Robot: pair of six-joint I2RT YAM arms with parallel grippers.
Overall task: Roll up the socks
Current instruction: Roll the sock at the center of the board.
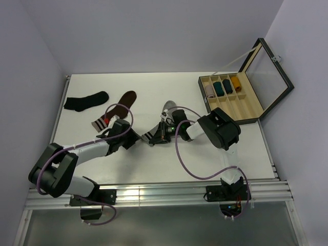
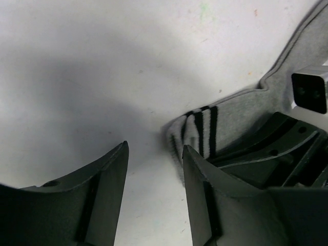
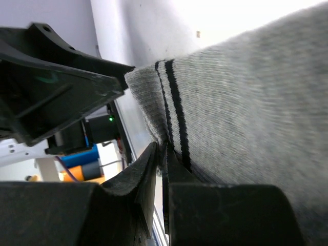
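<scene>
While the right gripper (image 3: 163, 154) pinches the grey sock (image 3: 246, 102) at its cuff, just beside the two dark stripes, its fingers stand almost together with a fold of knit between them. From my overhead view the sock lies near the middle of the table (image 1: 154, 84). Its body runs away from the arm bases and its striped cuff is the end nearest the left arm.

The left gripper (image 2: 155, 148) sits low over the table right next to that cuff, jaws partway apart, and I see only bare white surface in the gap. The cuff's edge lies just beside one left finger (image 2: 205, 184), outside the gap; whether it touches I can't tell. Past the cuff, in the left wrist view, the right gripper's dark body sits over the sock.

Farther left on the table lie a dark brown sock (image 1: 128, 97) with a pale striped cuff and a black sock (image 1: 86, 101). An open compartment box (image 1: 246, 105) stands at the table's right side with coloured rolls (image 1: 223, 87) in its far slots.
</scene>
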